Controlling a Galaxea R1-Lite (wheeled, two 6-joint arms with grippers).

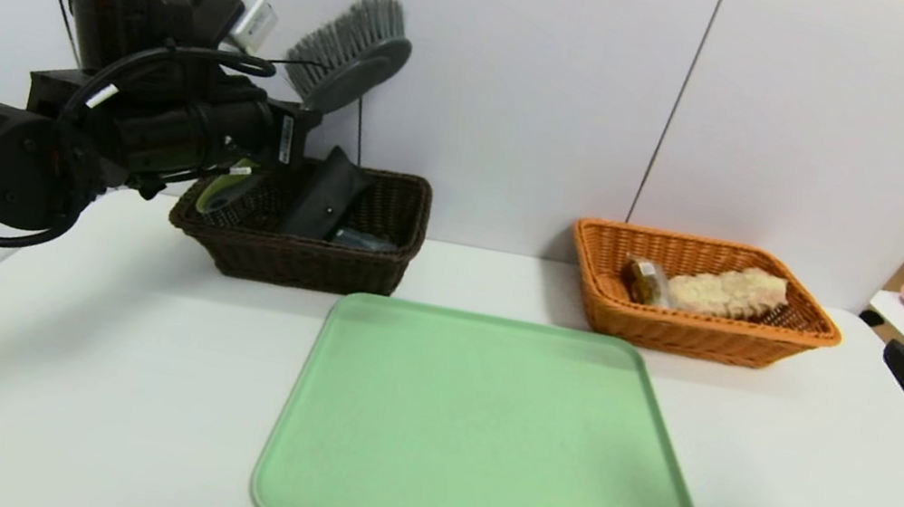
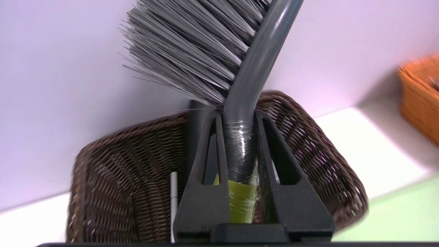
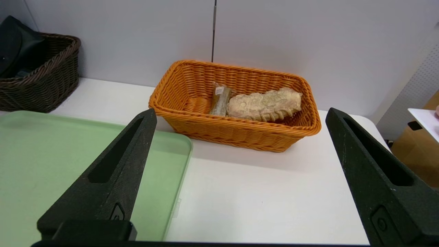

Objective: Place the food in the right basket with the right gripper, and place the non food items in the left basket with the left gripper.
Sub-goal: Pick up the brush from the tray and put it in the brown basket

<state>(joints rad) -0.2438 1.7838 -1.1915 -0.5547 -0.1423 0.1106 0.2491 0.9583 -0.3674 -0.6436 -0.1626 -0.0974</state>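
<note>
My left gripper (image 1: 293, 131) is shut on the handle of a grey brush (image 1: 352, 53) with a green handle end, holding it above the dark brown left basket (image 1: 377, 264). In the left wrist view the brush (image 2: 240, 85) stands between the fingers (image 2: 205, 171), over the basket (image 2: 113, 178). A black item (image 1: 324, 195) lies in that basket. The orange right basket (image 1: 768, 339) holds a pale bread-like food (image 1: 730, 291) and a wrapped snack (image 1: 645, 281). My right gripper (image 3: 240, 120) is open and empty, at the table's right edge, before the orange basket (image 3: 236, 133).
An empty green tray (image 1: 494, 440) lies in the middle of the white table. A side table (image 1: 901, 315) at the far right holds fruit and packets. A grey wall stands right behind both baskets.
</note>
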